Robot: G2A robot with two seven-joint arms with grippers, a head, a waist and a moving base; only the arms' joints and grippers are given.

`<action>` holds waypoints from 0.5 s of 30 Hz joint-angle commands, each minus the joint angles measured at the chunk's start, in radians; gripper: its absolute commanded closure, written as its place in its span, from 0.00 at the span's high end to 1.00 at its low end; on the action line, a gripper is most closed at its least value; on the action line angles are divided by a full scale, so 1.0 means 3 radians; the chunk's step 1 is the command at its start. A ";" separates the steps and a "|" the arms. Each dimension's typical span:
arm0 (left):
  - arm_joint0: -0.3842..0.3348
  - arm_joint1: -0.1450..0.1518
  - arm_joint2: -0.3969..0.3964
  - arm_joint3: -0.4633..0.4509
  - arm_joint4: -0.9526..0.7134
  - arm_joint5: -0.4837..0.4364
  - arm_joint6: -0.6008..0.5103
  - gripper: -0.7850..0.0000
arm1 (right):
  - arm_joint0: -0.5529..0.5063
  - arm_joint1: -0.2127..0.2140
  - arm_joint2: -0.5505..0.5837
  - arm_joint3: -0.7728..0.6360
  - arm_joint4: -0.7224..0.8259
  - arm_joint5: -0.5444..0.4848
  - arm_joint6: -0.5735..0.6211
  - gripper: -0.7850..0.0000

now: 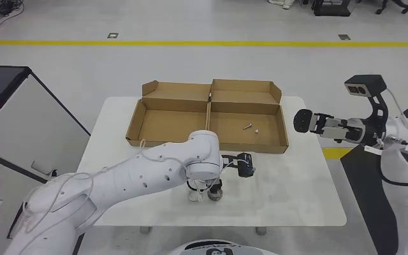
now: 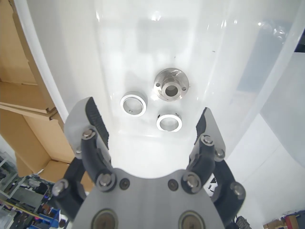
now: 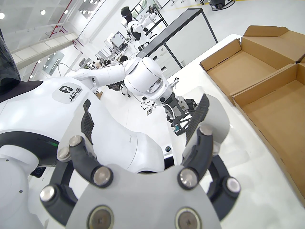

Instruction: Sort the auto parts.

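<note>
left end effector released, empty; flanged hub and two rings in a white tray just beyond it

At the back of the white rectangular table: open brown cardboard box left, twin cardboard box right, small silver bolt inside the latter. In front, close together: flanged silver metal hub, silver metal ring, second metal ring.

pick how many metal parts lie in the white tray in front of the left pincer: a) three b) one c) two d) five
a: the left wrist view shows a flanged hub, a ring and a second ring lying apart in the white tray ahead of the open left pincer.
</note>
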 commanded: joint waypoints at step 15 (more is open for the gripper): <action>-0.0054 -0.0142 0.0275 0.0287 -0.0137 -0.0016 0.0016 0.72 | 0.0000 0.0000 0.0000 0.0000 0.0000 0.0000 0.0000 1.00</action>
